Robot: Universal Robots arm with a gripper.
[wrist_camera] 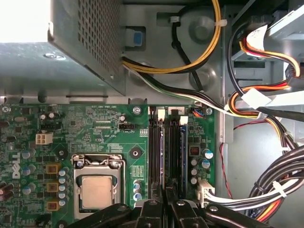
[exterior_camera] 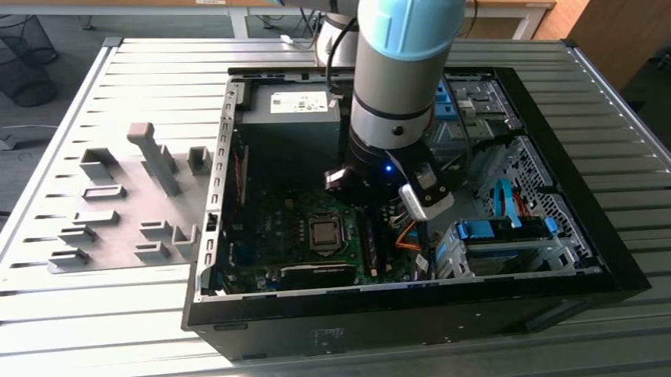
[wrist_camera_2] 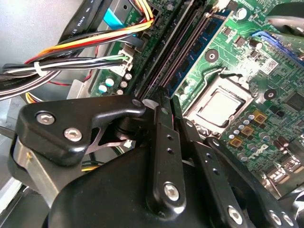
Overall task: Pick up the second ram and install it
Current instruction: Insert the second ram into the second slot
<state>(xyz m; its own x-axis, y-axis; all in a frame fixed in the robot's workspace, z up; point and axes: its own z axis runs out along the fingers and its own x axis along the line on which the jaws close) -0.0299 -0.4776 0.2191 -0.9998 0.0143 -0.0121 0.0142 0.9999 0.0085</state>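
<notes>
One tool [wrist_camera: 164, 204] low over the motherboard's RAM slots [wrist_camera: 166, 152], beside the CPU socket [wrist_camera: 97, 183]. Fingers nearly together, seemingly pinching the second ram [wrist_camera: 165, 151] edge-on, long axis along the slots, straight ahead.

The exterior view looks down at an angle from above the front of the open black computer case [exterior_camera: 587, 275] lying on the ribbed metal table [exterior_camera: 157, 314]. The first wrist view faces straight down, close to the green motherboard [wrist_camera: 104, 128]. The second wrist view looks obliquely, closer still. Both wrist views share the square silver processor socket [wrist_camera: 96, 190] [wrist_camera_2: 219, 107]
</notes>
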